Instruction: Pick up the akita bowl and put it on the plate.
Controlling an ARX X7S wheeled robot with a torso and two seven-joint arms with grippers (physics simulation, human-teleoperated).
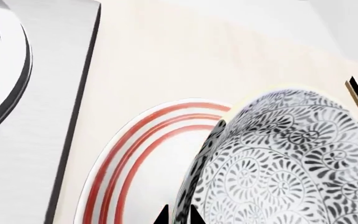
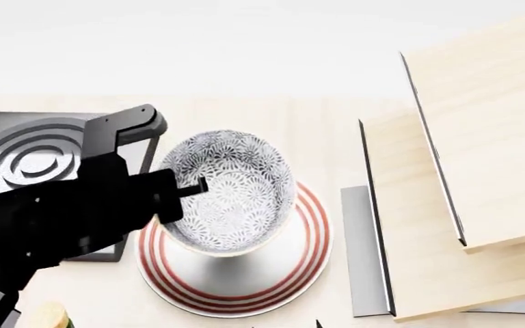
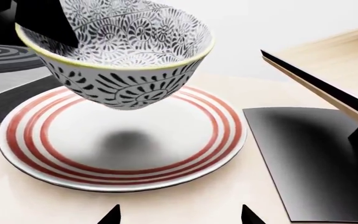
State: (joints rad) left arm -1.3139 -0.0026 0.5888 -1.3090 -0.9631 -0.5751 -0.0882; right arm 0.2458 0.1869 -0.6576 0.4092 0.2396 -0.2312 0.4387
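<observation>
Over plate (image 3: 54, 140): left hand (image 2: 189, 188) holds bowl (image 2: 230, 191).

Left hand (image 2: 194, 188) clamped shut, raised; right hand (image 3: 179, 215) spread.

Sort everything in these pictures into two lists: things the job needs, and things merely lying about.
Needed: akita bowl, held above the plate; left hand gripping the bowl's rim.

Lying about: burner, wooden boards, dark grey slab.
</observation>
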